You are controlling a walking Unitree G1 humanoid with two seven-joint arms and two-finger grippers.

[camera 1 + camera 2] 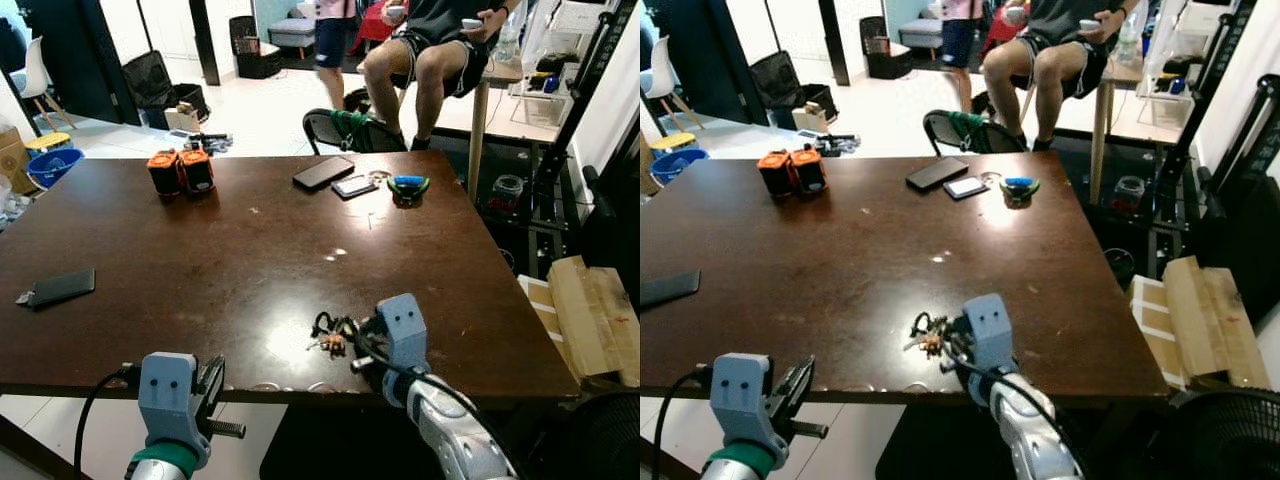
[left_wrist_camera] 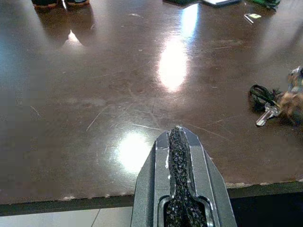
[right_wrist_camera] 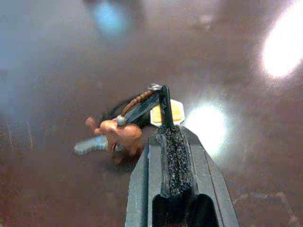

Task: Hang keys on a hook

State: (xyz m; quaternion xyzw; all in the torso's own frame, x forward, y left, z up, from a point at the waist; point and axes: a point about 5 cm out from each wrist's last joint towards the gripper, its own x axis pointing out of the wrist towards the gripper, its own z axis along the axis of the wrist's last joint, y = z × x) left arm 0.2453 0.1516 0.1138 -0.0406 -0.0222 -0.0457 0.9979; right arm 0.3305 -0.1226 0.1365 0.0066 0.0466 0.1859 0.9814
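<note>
A bunch of keys [image 1: 333, 336] with a black strap and an orange-brown charm [image 3: 119, 133] lies on the dark brown table [image 1: 230, 260] near its front edge. My right gripper [image 1: 362, 338] rests at the bunch from the right. In the right wrist view its fingers [image 3: 176, 156] are shut, with the black strap [image 3: 162, 100] pinched at their tips. My left gripper [image 1: 214, 378] hovers shut just off the table's front edge, left of the keys [image 2: 274, 101], holding nothing.
Two orange-and-black packs [image 1: 181, 171], two phones [image 1: 323, 172] and a blue-green object [image 1: 408, 186] sit at the far side. Another black phone [image 1: 62, 287] lies at the left. A person [image 1: 435, 45] sits beyond the table. Cardboard [image 1: 585, 315] lies at the right.
</note>
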